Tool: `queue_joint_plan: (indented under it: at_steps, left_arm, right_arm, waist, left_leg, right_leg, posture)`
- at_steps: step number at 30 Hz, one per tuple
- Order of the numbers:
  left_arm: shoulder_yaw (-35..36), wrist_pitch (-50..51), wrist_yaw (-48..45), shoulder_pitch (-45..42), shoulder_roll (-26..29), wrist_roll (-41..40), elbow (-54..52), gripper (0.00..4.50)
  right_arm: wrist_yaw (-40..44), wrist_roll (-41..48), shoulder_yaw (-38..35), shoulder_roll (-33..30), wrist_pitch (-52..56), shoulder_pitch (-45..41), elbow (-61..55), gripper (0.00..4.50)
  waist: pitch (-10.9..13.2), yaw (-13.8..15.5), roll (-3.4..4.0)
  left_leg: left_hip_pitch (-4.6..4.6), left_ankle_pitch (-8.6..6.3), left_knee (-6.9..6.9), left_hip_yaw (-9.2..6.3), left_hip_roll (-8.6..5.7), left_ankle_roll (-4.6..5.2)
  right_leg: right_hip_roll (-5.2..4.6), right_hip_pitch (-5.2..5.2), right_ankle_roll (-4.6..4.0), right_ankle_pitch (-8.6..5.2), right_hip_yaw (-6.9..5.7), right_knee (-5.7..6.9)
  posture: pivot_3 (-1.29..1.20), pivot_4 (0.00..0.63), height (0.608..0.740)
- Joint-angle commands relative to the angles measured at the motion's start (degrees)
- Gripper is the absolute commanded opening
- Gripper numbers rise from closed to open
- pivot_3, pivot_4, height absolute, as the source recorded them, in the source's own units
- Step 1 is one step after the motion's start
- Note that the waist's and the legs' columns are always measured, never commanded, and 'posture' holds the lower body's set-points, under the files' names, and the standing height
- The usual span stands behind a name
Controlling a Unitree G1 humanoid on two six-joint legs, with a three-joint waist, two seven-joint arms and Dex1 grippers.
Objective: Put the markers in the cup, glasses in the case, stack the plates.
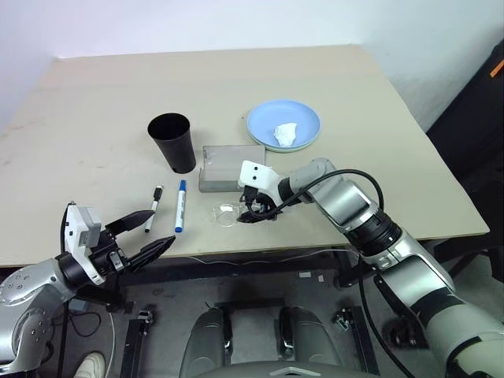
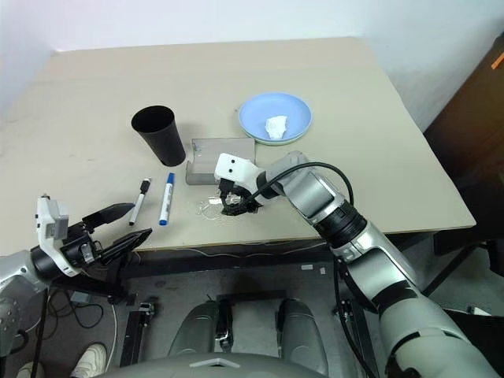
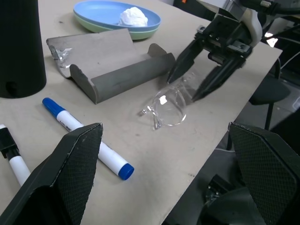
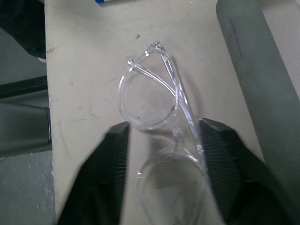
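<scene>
The oblong grey glasses case [image 1: 230,168] lies open on the beige table [image 1: 94,102]; just in front of it, touching the tabletop, lie the clear thin-framed glasses [image 4: 154,117]; the right gripper [image 3: 197,75] is down over them, one black finger on each side of the frame, not yet pinched onto it; left of the case stands the tall matte black cup [image 1: 173,142]; left and nearer lie the blue-capped marker [image 1: 180,206] and black-capped marker [image 1: 153,209]; behind the case sits the light blue plate [image 1: 303,116] stacked on the pale green plate [image 3: 140,33], holding a crumpled white tissue [image 1: 286,133]; the left gripper [image 1: 150,232] hangs off the table's near edge, left of the case, fingers spread, grasping nothing.
</scene>
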Motion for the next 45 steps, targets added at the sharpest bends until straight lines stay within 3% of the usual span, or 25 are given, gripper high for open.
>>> queue_joint_plan:
  at_steps: [1,3,5,12,22,34,45]
  left_arm:
    - [0.3,-1.2,-0.4,-0.2,-0.3,0.0,-0.7,4.5]
    - [0.2,-1.3,-0.3,-0.3,-0.4,0.1,-0.8,4.5]
    - [-0.1,-1.2,-0.1,-0.4,-0.6,0.3,-1.0,4.5]
    - [-0.7,-0.7,0.4,-1.3,-1.3,0.3,-1.5,4.5]
    - [-1.7,0.2,2.0,-2.1,-1.6,-0.2,-2.7,4.5]
    - [-2.1,1.2,2.7,-3.3,-1.5,-1.0,-2.9,4.5]
    - [-2.7,1.1,3.1,-4.1,-2.6,-1.0,-2.7,4.5]
  right_arm:
    - [-0.1,-0.4,0.2,0.6,-1.0,-0.9,0.2,2.4]
    - [0.3,-0.6,0.5,0.3,-1.6,-1.1,0.6,2.4]
    - [0.6,-0.8,0.5,0.3,-1.9,-1.3,1.1,2.01]
    - [1.7,-1.1,0.5,0.1,-2.5,-2.1,1.9,0.01]
    - [2.1,-1.1,-0.3,0.1,-2.5,-3.7,3.0,0.01]
    - [8.3,5.1,-7.6,-0.4,-6.1,-11.1,6.4,0.01]
    - [5.8,-0.9,-9.3,8.0,-33.1,-24.5,42.4,0.01]
  waist:
    - [0.0,0.0,0.0]
    - [0.0,0.0,0.0]
    - [0.0,0.0,0.0]
    - [0.0,-0.2,-0.06]
    - [0.0,0.1,-0.06]
    - [0.0,0.0,-0.05]
    - [0.0,-0.2,-0.04]
  left_leg:
    - [0.0,0.0,0.0,0.0,0.0,0.0]
    - [0.0,0.0,0.01,0.01,0.0,0.0]
    - [0.0,0.0,0.0,0.0,0.0,0.0]
    - [0.1,0.0,0.0,-0.02,0.01,0.0]
    - [0.21,-0.02,-0.01,0.02,0.43,-0.03]
    - [-0.05,0.0,-0.02,0.18,0.59,-0.02]
    - [-0.02,0.09,-0.03,0.21,0.76,-0.08]
  right_leg:
    - [0.0,0.0,0.0,0.0,0.0,0.0]
    - [0.0,0.01,0.0,0.0,0.0,0.0]
    - [0.0,0.0,0.0,0.0,0.0,0.0]
    - [0.02,0.0,0.0,0.0,0.0,0.01]
    - [0.04,-0.08,-0.21,0.16,-0.2,-0.02]
    - [0.37,-0.13,-0.41,0.27,-0.18,-0.22]
    - [0.59,-0.13,-0.42,0.29,-0.16,-0.21]
  posture:
    - [0.0,0.15,0.735]
    - [0.0,0.15,0.735]
    - [0.0,0.15,0.735]
    - [0.0,0.15,0.735]
    - [0.0,0.15,0.735]
    - [0.0,0.15,0.735]
    - [0.0,0.15,0.735]
